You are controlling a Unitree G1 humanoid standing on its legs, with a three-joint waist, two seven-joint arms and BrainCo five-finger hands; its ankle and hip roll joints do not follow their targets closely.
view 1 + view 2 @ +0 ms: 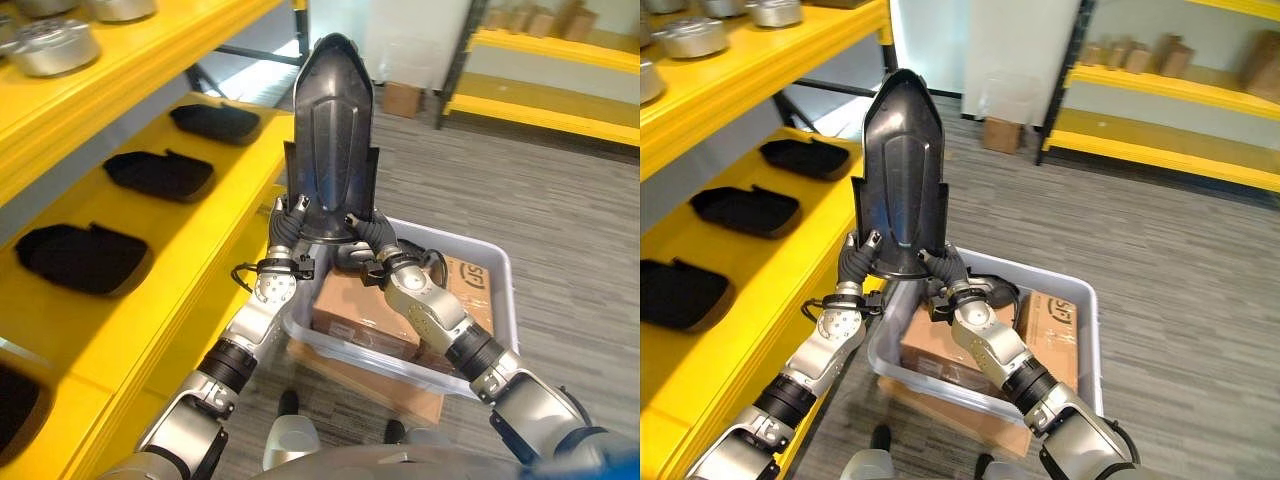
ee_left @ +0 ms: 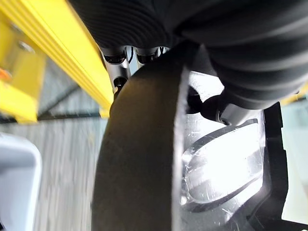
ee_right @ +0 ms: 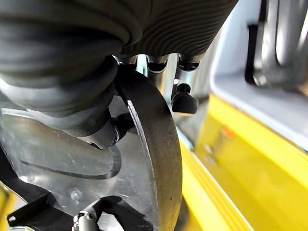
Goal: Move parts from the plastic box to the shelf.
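Observation:
A tall, glossy black pointed part point(image 1: 333, 140) stands upright in the air above the left end of the pale plastic box point(image 1: 497, 268). My left hand point(image 1: 289, 222) clasps its lower left rim and my right hand point(image 1: 368, 235) clasps its lower right rim, fingers and thumbs curled over the edge. In the left wrist view the part's dark rim point(image 2: 139, 159) runs between the fingers point(image 2: 115, 72) and thumb point(image 2: 226, 113). The right wrist view shows the same grip on the rim point(image 3: 159, 154). The yellow shelf point(image 1: 225, 215) lies just to the left.
Several similar black parts point(image 1: 160, 175) lie in a row on the yellow shelf board. Round metal parts point(image 1: 52, 45) rest on the shelf level above. Brown cardboard boxes point(image 1: 365, 310) sit in the plastic box. Another yellow rack point(image 1: 545, 105) stands across the grey floor.

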